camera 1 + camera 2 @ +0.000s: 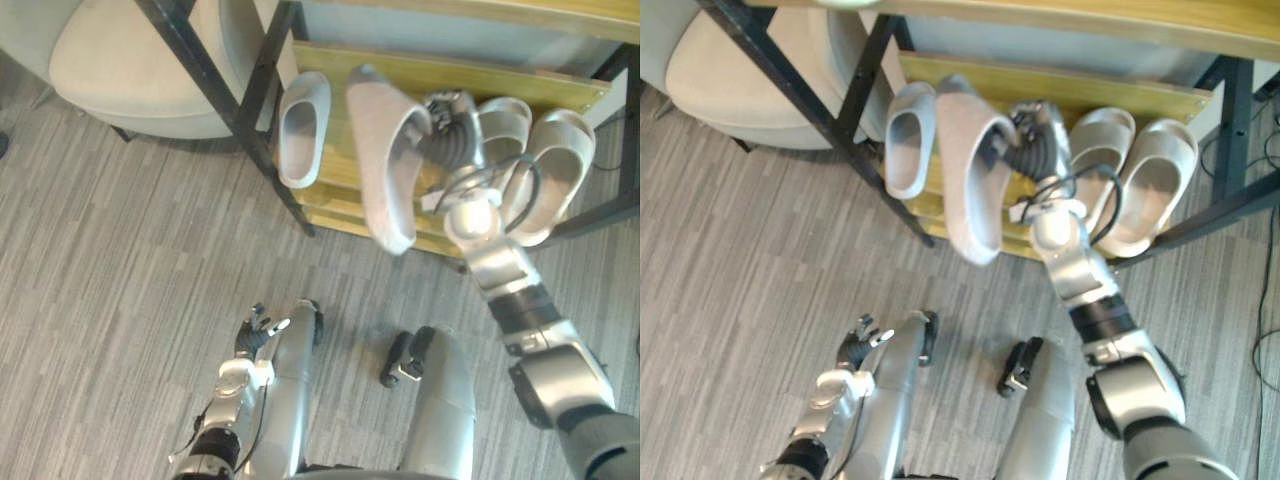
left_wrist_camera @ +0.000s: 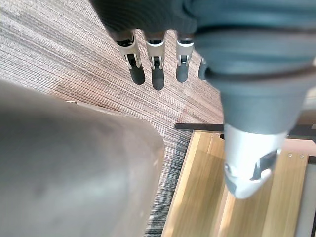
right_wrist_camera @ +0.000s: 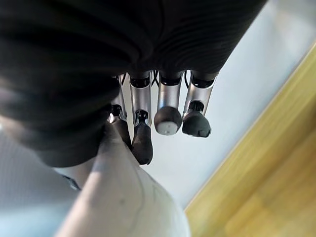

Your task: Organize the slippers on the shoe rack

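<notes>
**Left eye view**
Shoe rack (image 1: 440, 75): yellow wooden shelves in a black metal frame, across the upper right of the frame.
Held slipper (image 1: 385, 160): pale grey, at upper centre. It is tilted, with its lower end hanging past the rack's front edge over the floor.
Right hand (image 1: 452, 135): just right of the held slipper's opening, its fingers going in at the slipper's rim.
Second grey slipper (image 1: 303, 125): on the rack at the left end, just left of the held slipper.
Beige pair (image 1: 545, 170): side by side on the rack at the right, partly behind the right arm.
Left hand (image 1: 255, 335): low at lower left, over the grey striped floor (image 1: 110, 260), well apart from the rack.
Cushioned seat (image 1: 130, 60): cream, in the upper left corner.

**Right eye view**
Held slipper (image 1: 970, 170): between the second grey slipper and the beige pair.

**Left wrist view**
Left hand fingers (image 2: 157, 74): straight and relaxed, holding nothing, above the floor.
Rack shelf (image 2: 212, 197): wooden boards at lower right.

**Right wrist view**
Right hand fingers (image 3: 142, 143): curled, with dark tips pressed on the held slipper (image 3: 128, 207), clamping its edge.
Rack wood (image 3: 266, 192): lower right corner.
</notes>
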You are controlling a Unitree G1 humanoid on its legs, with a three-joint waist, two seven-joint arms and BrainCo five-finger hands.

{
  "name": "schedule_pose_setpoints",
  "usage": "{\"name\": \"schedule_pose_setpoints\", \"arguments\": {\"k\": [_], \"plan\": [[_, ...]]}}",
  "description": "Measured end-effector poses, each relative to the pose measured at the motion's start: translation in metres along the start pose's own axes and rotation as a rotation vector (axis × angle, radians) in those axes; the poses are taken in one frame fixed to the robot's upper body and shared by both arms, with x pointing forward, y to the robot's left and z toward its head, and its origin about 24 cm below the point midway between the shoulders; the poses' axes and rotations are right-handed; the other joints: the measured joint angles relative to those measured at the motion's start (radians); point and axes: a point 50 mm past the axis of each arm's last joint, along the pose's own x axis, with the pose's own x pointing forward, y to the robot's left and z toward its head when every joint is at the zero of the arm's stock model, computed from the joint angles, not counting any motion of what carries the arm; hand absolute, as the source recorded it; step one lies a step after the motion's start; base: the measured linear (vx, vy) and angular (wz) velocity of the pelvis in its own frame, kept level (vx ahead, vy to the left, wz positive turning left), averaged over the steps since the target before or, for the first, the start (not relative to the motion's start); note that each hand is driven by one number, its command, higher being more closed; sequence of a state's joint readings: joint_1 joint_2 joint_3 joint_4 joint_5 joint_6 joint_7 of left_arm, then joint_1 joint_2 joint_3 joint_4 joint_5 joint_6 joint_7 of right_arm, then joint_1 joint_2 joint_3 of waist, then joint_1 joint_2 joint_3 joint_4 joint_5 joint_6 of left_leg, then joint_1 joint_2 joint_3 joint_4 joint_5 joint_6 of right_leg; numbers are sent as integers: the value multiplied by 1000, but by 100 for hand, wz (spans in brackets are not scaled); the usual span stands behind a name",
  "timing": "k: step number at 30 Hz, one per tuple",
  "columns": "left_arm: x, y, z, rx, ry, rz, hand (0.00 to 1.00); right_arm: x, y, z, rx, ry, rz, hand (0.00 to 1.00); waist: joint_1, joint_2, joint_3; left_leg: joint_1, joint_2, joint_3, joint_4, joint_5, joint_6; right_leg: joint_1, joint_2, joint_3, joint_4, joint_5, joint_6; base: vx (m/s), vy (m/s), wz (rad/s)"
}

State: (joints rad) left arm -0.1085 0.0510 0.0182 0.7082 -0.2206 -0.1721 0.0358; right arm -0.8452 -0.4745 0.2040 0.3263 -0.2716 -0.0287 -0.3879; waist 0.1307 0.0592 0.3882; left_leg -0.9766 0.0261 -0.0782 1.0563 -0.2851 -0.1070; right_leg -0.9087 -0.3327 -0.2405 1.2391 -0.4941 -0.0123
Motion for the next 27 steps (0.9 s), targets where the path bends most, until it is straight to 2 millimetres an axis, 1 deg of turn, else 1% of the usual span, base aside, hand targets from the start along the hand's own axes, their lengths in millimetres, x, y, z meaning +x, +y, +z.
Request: {"name": "schedule_pose_setpoints", "arguments": {"k": [1,4,8,11,13,15,17,19,21,22,23,24,25,26,27], "plan": [[-1,-1,1,-5,-8,-3,0,5,-4,-2,-16,18,-30,100,6,0,1,-7,0,-1,2,0,-1,-7,-2,-2,4,-1,-2,10,15,5],[-1,-3,3,-7,-23,-9,0,16,-7,-6,-46,59,-52,100,16,0,0,-18,-2,-8,15,-1,-6,-13,-3,-6,19,-10,6,4,13,6],[-2,-5,5,-29,-44,-14,0,36,-15,-3,-104,79,-108,100,32,-2,1,-39,-3,-26,14,4,-15,-21,-5,-25,19,-16,8,-4,24,8],[-3,-6,6,-33,-52,-16,0,45,-18,0,-115,88,-121,100,36,-2,1,-50,-7,-35,14,4,-16,-26,-8,-33,19,-19,9,-1,25,8],[-7,-7,9,-40,-77,-23,0,56,-24,5,-160,81,-137,100,38,-3,1,-78,-16,-44,14,9,-22,-48,-18,-44,26,-19,9,-5,28,15],[-7,-9,11,-53,-89,-31,0,60,-26,5,-184,88,-131,100,45,-4,1,-90,-21,-49,16,14,-31,-56,-24,-50,34,-22,9,1,14,14],[-8,-10,12,-66,-98,-36,0,65,-23,6,-233,88,-107,100,52,-4,1,-104,-22,-58,17,18,-37,-63,-25,-61,35,-24,12,3,15,7],[-9,-12,14,-64,-112,-46,0,68,-23,6,-266,89,-97,100,59,-4,2,-117,-29,-65,19,20,-41,-73,-32,-67,44,-29,20,-6,15,15],[-11,-13,15,-64,-124,-51,0,70,-22,6,-297,90,-79,100,61,-5,2,-128,-37,-78,25,21,-43,-76,-38,-75,54,-39,18,-16,10,19],[-11,-13,16,-64,-133,-50,0,71,-24,6,-321,89,-77,100,68,-6,2,-140,-39,-86,27,21,-44,-83,-38,-81,58,-42,20,-20,5,11],[-9,-7,18,-53,-134,-11,0,72,-25,7,-337,81,-79,100,70,-11,5,-147,-42,-90,25,23,-43,-89,-40,-84,60,-43,18,-37,1,13],[1,8,13,-10,-70,94,0,78,-24,15,-352,60,-77,100,62,-39,17,-166,-44,-93,23,34,-57,-112,-43,-86,70,-48,11,-44,-13,11],[6,24,5,44,9,159,0,83,-24,22,-344,52,-82,100,48,-68,34,-178,-45,-96,27,38,-64,-126,-46,-88,83,-52,3,-50,-22,12],[7,32,-1,77,60,188,0,85,-25,24,-342,51,-88,100,37,-97,52,-187,-47,-99,32,40,-68,-136,-51,-90,93,-56,-3,-39,-21,15],[7,38,-10,99,127,220,0,87,-30,22,-352,69,-97,100,26,-124,72,-208,-51,-116,42,43,-74,-144,-53,-107,101,-62,-7,-31,-4,19]]}}
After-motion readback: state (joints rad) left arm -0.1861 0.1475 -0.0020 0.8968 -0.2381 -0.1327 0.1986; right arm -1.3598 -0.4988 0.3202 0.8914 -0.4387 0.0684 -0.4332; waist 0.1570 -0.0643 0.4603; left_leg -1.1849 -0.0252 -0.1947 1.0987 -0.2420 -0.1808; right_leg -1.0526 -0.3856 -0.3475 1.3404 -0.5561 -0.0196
